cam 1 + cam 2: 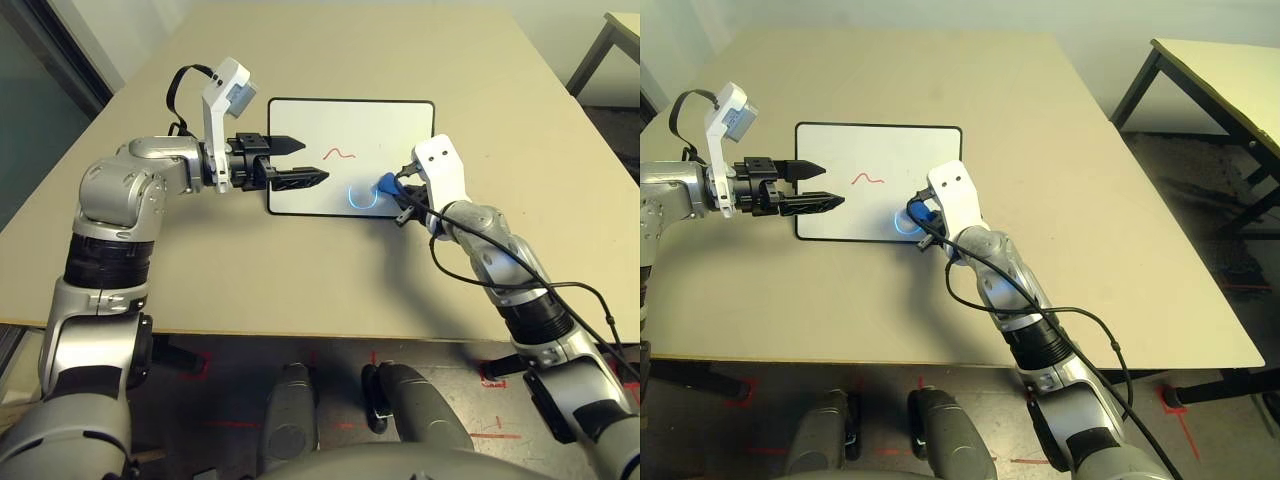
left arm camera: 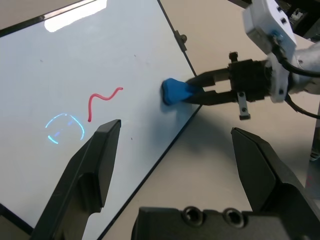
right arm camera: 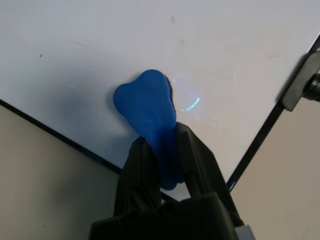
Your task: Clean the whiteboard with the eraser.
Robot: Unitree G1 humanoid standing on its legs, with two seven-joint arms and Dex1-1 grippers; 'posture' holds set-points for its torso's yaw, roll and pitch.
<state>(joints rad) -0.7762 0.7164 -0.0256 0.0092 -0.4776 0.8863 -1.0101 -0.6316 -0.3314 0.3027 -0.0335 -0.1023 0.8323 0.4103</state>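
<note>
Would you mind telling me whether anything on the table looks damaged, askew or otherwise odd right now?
Nothing stands out. The whiteboard lies flat and square on the table, with a red squiggle not yet wiped. The right gripper holds the eraser against the board; the left gripper hovers open.

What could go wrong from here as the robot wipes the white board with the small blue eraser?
The red squiggle lies away from the bright blue eraser, so a short stroke could miss it. The right gripper pinches only the eraser's rear end, so pressing may twist it loose. The open left gripper hovers over the black-framed whiteboard, possibly in the wiping path.
</note>
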